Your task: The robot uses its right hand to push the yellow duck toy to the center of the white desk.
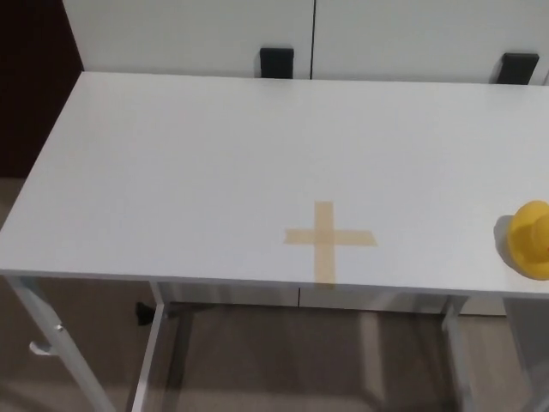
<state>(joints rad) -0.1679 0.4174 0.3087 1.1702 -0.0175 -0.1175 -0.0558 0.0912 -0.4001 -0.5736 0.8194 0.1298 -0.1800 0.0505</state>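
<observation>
A yellow duck (531,239) sits on the white tabletop (189,172), well right of a tan tape cross (328,239). Neither hand shows, so the fingers' state cannot be told.

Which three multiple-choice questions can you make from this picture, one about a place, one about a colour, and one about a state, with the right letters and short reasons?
1. Where is the yellow duck toy?
A. at the desk's right edge
B. on the tape cross
C. at the far left corner

2. What colour is the tape cross on the white desk?
A. blue
B. tan
C. black

3. Is the push finished?
A. yes, the duck lies on the cross
B. no, the duck lies apart from the cross
C. the duck has fallen off

Answers: 1 A, it is cut by the picture's right border. 2 B, pale tan strips. 3 B, bare desk separates them, and neither robot hand shows.
</observation>
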